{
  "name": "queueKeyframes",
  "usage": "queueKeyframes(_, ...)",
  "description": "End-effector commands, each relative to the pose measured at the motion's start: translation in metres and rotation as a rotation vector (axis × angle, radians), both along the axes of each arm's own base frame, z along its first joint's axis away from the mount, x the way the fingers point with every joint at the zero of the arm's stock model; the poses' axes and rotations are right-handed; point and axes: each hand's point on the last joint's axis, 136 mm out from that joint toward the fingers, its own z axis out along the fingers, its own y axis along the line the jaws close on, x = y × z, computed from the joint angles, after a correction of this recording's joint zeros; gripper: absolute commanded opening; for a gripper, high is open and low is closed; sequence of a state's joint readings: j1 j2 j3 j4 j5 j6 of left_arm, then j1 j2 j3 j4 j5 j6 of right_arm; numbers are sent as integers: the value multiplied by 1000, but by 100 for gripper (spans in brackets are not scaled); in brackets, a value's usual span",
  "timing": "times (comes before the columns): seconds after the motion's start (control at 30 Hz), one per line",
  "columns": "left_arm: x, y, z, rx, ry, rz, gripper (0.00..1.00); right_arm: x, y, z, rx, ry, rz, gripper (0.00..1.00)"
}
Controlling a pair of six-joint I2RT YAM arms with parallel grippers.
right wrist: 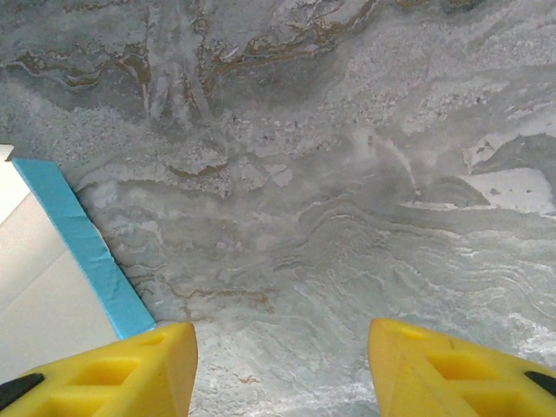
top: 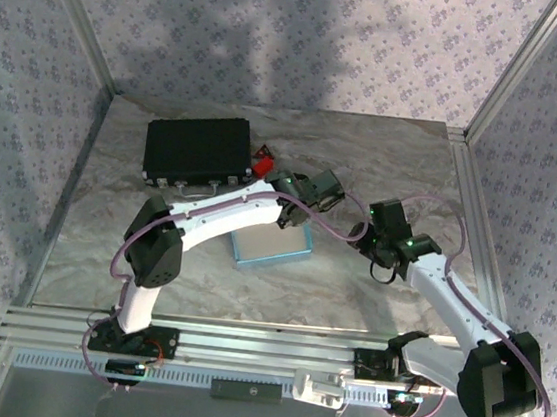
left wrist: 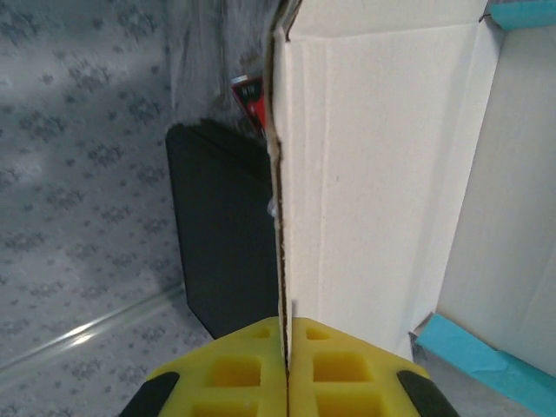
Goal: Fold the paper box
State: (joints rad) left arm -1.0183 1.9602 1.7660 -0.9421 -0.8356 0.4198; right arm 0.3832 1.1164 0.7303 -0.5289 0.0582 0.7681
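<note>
From above, the paper box [top: 272, 246] sits mid-table under the left arm [top: 217, 220], near the black box [top: 197, 152]. The left wrist shows the left gripper [left wrist: 285, 334] pinched on its upright white wall; the right wrist shows the right gripper [right wrist: 282, 347] spread wide above the table [right wrist: 347, 174], the box's blue edge beside it

One paper box [top: 274, 249], one black box [top: 197, 152], and seemingly one small red item [top: 262, 158].
</note>
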Motion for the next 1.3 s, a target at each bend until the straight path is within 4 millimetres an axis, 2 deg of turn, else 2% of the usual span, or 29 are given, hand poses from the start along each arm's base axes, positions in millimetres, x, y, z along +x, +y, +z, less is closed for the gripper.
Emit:
queueKeyframes(0.0, 1, -19, 8, 17, -54, -69, 21, 1, 2, 4, 17, -20, 26, 56)
queueKeyframes(0.13, -5, -26, 28, -59, -101, -72, 34, 3, 9, 6, 33, -45, 72, 56)
queueKeyframes(0.27, -15, -26, 66, -214, -130, -42, 47, 5, 15, 5, 21, -83, 148, 56)
queueKeyframes(0.33, -20, -15, 86, -308, -144, 12, 55, 9, 20, 11, 6, -128, 212, 56)
queueKeyframes(0.43, -31, 18, 96, -493, -71, 141, 60, 16, 29, 28, -4, -209, 309, 56)
queueKeyframes(0.53, -45, 69, 76, -703, 85, 339, 62, 24, 45, 44, -24, -281, 427, 56)
queueKeyframes(0.6, -57, 103, 47, -867, 212, 472, 64, 32, 54, 46, -73, -310, 486, 56)
queueKeyframes(0.67, -61, 127, 22, -1020, 276, 561, 64, 41, 65, 45, -112, -323, 552, 56)
queueKeyframes(0.77, -59, 147, 5, -1163, 305, 594, 63, 56, 78, 43, -185, -349, 626, 57)
queueKeyframes(1.0, -44, 142, -17, -1105, 336, 477, 59, 79, 102, 39, -190, -386, 741, 55)
queueKeyframes(1.27, -14, 133, -34, -1133, 341, 495, 57, 97, 114, 27, -173, -363, 788, 51)
